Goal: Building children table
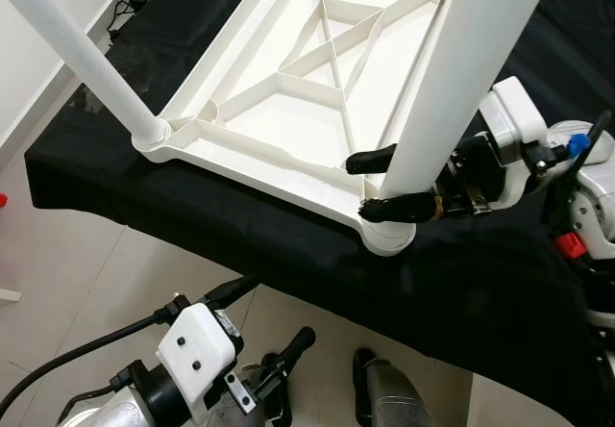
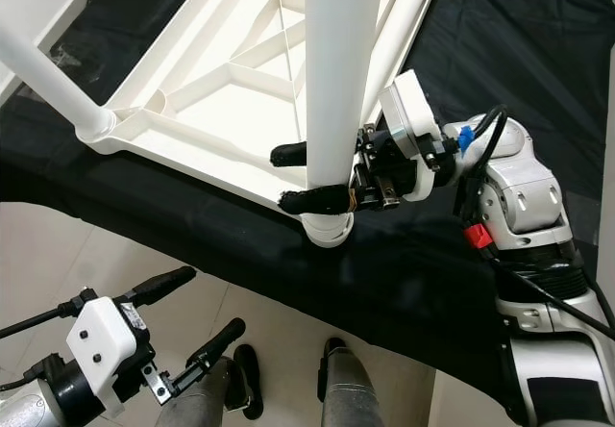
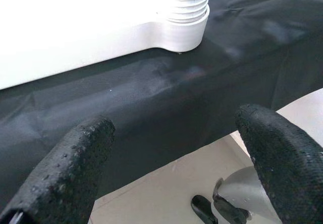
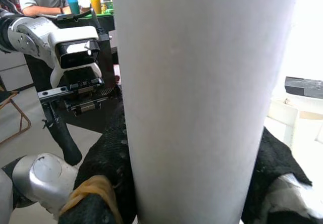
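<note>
Left eye view, nearest first: the left gripper hangs high over the floor, short of the table edge, its two fingers spread wide with nothing between them. Beyond it and up to its right lies the black cloth, and on that cloth the white tabletop, turned underside up with its ribs showing. The right gripper is clamped around the near leg, one finger on each side of the tube, just above the corner socket where the leg stands. The leg's long axis runs straight up out of that socket, across the fingers' grip. A second leg rises from the corner well off to the left gripper's far side. The right arm is plainly the nearer one, so seating or twisting this leg looks like its job.
</note>
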Robot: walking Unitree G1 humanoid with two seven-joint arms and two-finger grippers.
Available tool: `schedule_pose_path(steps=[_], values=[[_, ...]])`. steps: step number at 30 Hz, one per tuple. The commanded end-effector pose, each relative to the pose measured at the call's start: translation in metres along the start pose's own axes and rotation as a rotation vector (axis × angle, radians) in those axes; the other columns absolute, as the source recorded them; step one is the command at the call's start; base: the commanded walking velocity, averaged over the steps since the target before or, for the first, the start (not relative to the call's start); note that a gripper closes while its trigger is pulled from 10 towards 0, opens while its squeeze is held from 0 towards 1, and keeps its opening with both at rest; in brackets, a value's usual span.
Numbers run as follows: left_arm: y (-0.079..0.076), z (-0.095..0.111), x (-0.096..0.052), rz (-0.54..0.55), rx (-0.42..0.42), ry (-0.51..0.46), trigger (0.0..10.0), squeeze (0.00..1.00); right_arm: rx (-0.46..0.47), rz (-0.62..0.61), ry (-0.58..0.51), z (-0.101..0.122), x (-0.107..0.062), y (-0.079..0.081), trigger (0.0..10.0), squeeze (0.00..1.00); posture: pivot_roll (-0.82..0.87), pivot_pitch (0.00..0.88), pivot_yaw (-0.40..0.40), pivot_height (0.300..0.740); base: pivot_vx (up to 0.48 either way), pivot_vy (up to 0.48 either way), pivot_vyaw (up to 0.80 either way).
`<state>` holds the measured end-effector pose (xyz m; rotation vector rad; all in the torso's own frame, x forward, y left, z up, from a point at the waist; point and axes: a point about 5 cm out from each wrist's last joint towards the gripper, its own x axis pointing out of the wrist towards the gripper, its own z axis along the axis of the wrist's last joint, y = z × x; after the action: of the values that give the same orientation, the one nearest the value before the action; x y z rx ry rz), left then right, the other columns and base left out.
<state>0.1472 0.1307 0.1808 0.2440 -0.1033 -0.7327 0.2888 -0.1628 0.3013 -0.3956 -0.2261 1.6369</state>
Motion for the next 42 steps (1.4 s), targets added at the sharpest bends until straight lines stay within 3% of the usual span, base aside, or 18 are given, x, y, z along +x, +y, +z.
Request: schedule_pose_path(steps=[1,30,42], values=[[-0.004,0.002,-0.002,-0.011,0.001,0.004,10.0,0.0,0.118,0.016,0.077,-0.03,0.011,0.005,10.0,0.0,0.05,0.405,0.082,0.74,0.0,0.0,0.0],[-0.004,0.002,0.0,-0.006,0.005,0.001,10.0,0.0,0.093,-0.091,0.038,-0.028,0.018,-0.01,10.0,0.0,0.05,0.409,0.077,0.74,0.0,0.0,0.0],[-0.003,0.002,0.0,-0.005,0.007,0.0,10.0,0.0,0.142,-0.113,0.06,-0.037,0.017,0.007,10.0,0.0,0.04,0.411,0.078,0.74,0.0,0.0,0.0]])
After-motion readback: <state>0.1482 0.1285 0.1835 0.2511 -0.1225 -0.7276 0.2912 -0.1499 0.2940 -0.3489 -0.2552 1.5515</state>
